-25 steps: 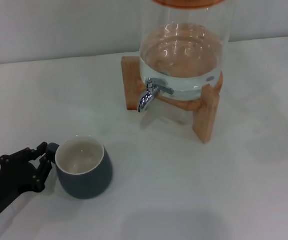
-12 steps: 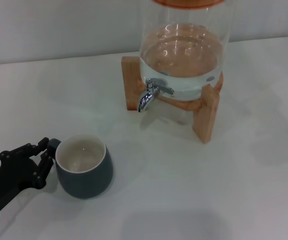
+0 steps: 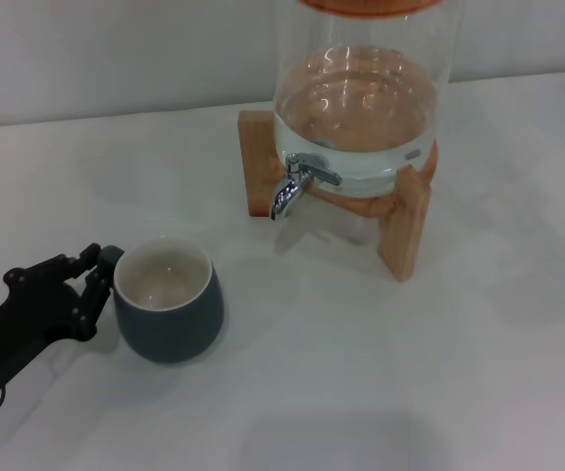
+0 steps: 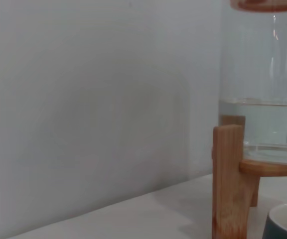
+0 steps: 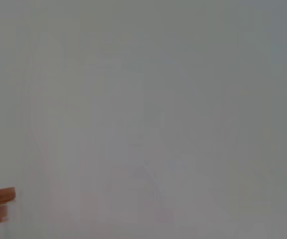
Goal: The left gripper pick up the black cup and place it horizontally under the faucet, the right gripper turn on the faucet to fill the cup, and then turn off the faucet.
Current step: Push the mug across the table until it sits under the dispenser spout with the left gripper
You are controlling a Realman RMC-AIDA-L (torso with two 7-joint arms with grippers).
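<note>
while the black cup (image 3: 169, 304) stood upright on the white table (image 3: 381, 373), mouth up and its cream inside bare of water, the left gripper (image 3: 94, 280) sat low at the table's near left corner with its fingers around the small handle on the cup's left side. one finger showed at the back of the handle and another lower at the front, so the claw looked clenched on the handle, though the head view did not show the contact plainly enough to be sure the hold was firm. the relation that mattered was this: the cup lay directly to the right of the claw, touching it, and the faucet (image 3: 292, 184) lay farther right and toward the back, well apart from the cup, its spout pointing down over bare table in front of the wooden stand (image 3: 405, 231). the coming carry would therefore run diagonally away from the left arm, toward the dispenser (image 3: 361, 98), which held water at about a third of its visible height. the left arm was clearly the nearer one; the right gripper was in none of the views. from the left wrist view only the cup's rim (image 4: 285, 219) showed at a corner beside a leg of the stand (image 4: 228, 179). i judged the pick-up step barely begun, filling not yet started.
</note>
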